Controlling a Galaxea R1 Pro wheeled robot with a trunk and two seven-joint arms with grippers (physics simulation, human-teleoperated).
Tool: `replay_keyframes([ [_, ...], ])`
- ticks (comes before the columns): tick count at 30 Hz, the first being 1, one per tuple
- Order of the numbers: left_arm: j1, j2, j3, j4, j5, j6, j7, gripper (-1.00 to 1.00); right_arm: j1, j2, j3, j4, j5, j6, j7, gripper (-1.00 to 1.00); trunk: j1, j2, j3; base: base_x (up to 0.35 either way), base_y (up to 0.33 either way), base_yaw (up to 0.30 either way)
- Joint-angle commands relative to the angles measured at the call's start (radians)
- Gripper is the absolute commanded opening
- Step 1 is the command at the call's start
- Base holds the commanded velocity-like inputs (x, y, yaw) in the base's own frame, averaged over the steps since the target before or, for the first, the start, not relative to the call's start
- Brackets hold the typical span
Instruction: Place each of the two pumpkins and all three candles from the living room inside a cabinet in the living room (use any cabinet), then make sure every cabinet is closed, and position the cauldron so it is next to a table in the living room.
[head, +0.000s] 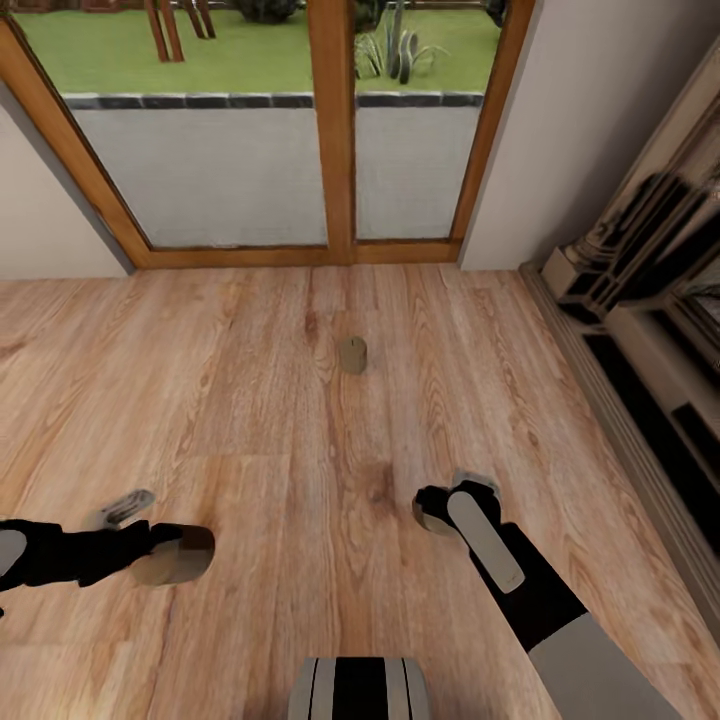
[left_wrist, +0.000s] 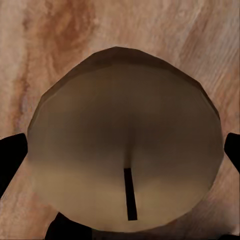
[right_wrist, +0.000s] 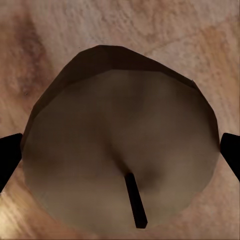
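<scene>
One beige-tan candle (head: 352, 355) stands alone on the wood floor in the head view, ahead of both arms. My left gripper (head: 176, 554) is shut on a second candle (left_wrist: 125, 150), whose flat top and dark wick show close up between the black fingers (left_wrist: 11, 162) in the left wrist view. My right gripper (head: 438, 506) is shut on a third candle (right_wrist: 120, 155), held well above the floor between its black fingers (right_wrist: 230, 152). The pumpkins, cabinet, cauldron and table are out of view.
A glass garden door (head: 330, 130) with a wooden frame closes off the far side. A pale fireplace surround (head: 650, 300) with dark openings runs along the right wall. Light wood plank floor (head: 250, 400) stretches between them. My own base (head: 360, 690) shows at the bottom edge.
</scene>
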Motion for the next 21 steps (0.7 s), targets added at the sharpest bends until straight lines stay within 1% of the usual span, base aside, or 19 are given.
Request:
replay_keyframes([
  [1,-0.001,-0.013,-0.004,0.000,-0.020,0.004,0.018,-1.00,-0.001,0.001,0.003,-0.007,-0.007,0.006,-0.009,-1.00,-0.001,0.000,0.003,0.000,0.000,0.000],
  [2,-0.001,-0.023,-0.006,0.001,-0.032,0.003,0.022,-1.00,-0.001,0.005,0.004,-0.010,-0.007,0.007,-0.010,-1.00,-0.001,0.000,0.007,0.000,0.000,0.000],
  [4,-0.001,-0.035,-0.002,0.001,-0.050,0.003,0.027,-1.00,-0.001,0.018,0.004,-0.013,-0.007,0.010,-0.010,-1.00,-0.002,0.001,0.015,0.000,0.000,0.007],
  [5,-0.001,-0.036,-0.001,0.001,-0.053,0.003,0.027,-1.00,-0.001,0.021,0.004,-0.014,-0.007,0.010,-0.010,-1.00,-0.002,0.001,0.018,0.000,0.000,0.030],
  [7,-0.001,-0.041,-0.001,0.002,-0.060,0.003,0.030,-1.00,-0.001,0.037,0.005,-0.013,-0.007,0.010,-0.010,-1.00,-0.003,0.001,0.024,0.000,0.000,0.094],
  [9,-0.001,-0.042,-0.004,0.001,-0.062,0.002,0.032,-1.00,-0.001,0.048,0.006,-0.007,-0.007,0.009,-0.010,-1.00,-0.004,0.002,0.030,0.000,0.000,0.144],
  [13,-0.001,-0.044,-0.008,0.001,-0.063,0.001,0.035,-1.00,-0.001,0.055,0.006,-0.001,-0.008,0.010,-0.010,-1.00,-0.006,0.003,0.041,0.000,0.000,0.166],
  [21,-0.001,-0.044,-0.002,0.002,-0.066,0.001,0.037,-1.00,-0.001,0.056,0.007,0.003,-0.006,0.011,0.000,-1.00,-0.010,0.005,0.061,0.000,0.000,0.190],
])
